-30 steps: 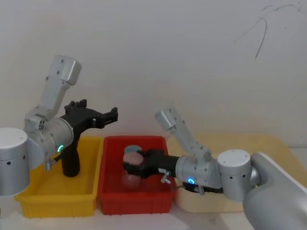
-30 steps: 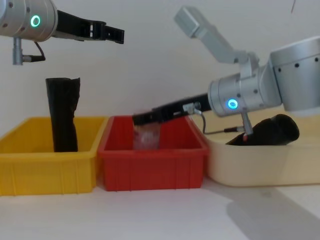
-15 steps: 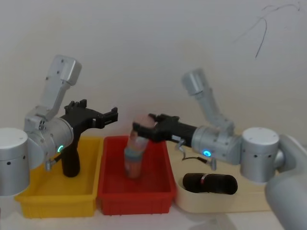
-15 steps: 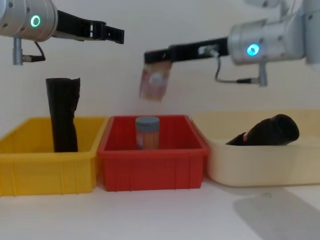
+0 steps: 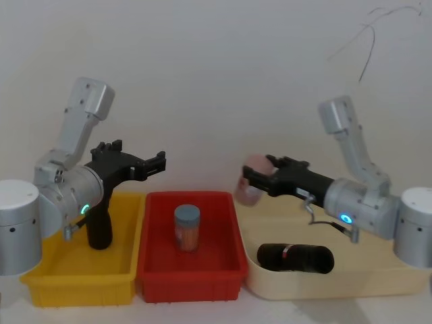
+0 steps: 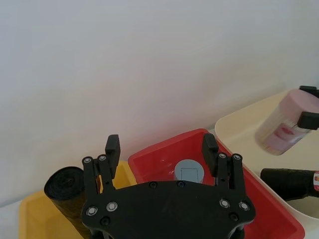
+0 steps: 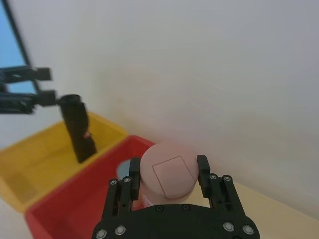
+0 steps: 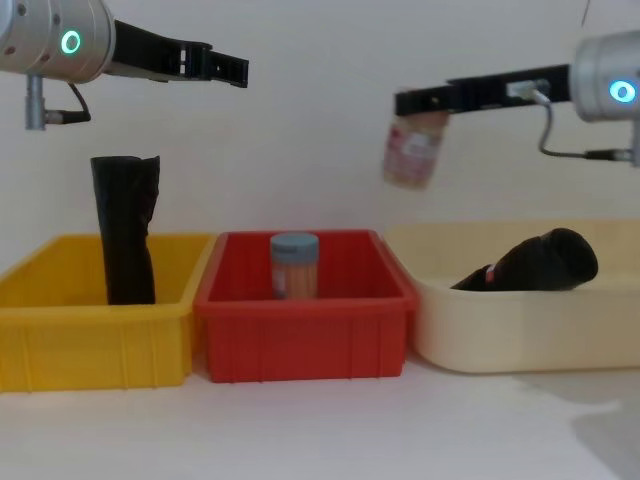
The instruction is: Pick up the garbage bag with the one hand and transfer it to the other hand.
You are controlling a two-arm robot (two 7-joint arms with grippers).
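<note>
Rightward went the right gripper (image 5: 251,177), clamping a pink jar (image 5: 250,183) (left gripper (image 5: 160,162) gapes).

Before us, three bins sit in a row: an upright roll (image 5: 100,226) in the left bin (image 5: 74,287), a jar (image 5: 187,228) in the middle bin (image 5: 191,283), the garbage bag (image 5: 295,258) lying in the right tray (image 5: 337,287).

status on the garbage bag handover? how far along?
Done: nothing yet. The garbage bag lies untouched in the cream tray. In hand: the right gripper carries a pink-lidded jar above the gap between the red bin and that tray. The left gripper hovers open above the yellow bin. Left: pickup and transfer.
</note>
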